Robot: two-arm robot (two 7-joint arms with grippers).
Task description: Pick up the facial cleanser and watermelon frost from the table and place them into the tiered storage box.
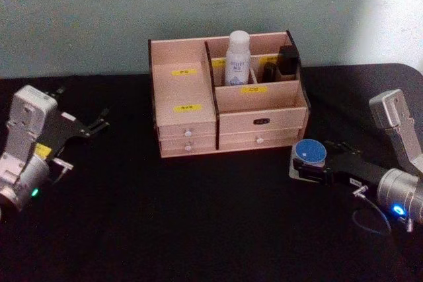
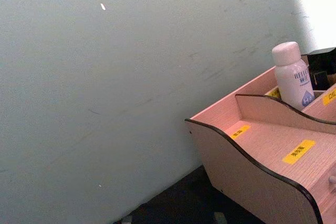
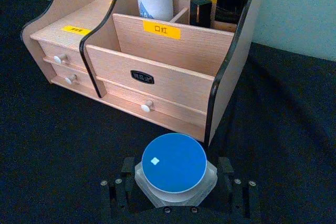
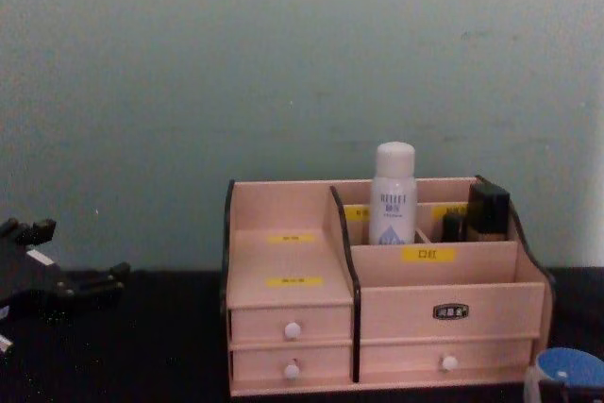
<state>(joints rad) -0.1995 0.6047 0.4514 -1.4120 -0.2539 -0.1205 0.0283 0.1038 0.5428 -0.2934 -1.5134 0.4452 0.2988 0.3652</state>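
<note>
- Black table (image 1: 198, 229), pale green wall (image 1: 99, 11) behind.
- watermelon frost (image 1: 309, 152): upright, blue lid up, near the right front corner of the tiered storage box (image 1: 192, 123), apart from it.
- right gripper (image 3: 176, 174): my fingers (image 3: 126, 170) open around the jar, one on each side.
- facial cleanser (image 1: 238, 57): upright in a far compartment of the box, just left of the dark containers (image 1: 287, 64).
- left gripper (image 1: 100, 120): far left over the table, well apart from the box, fingers apart, nothing held.
</note>
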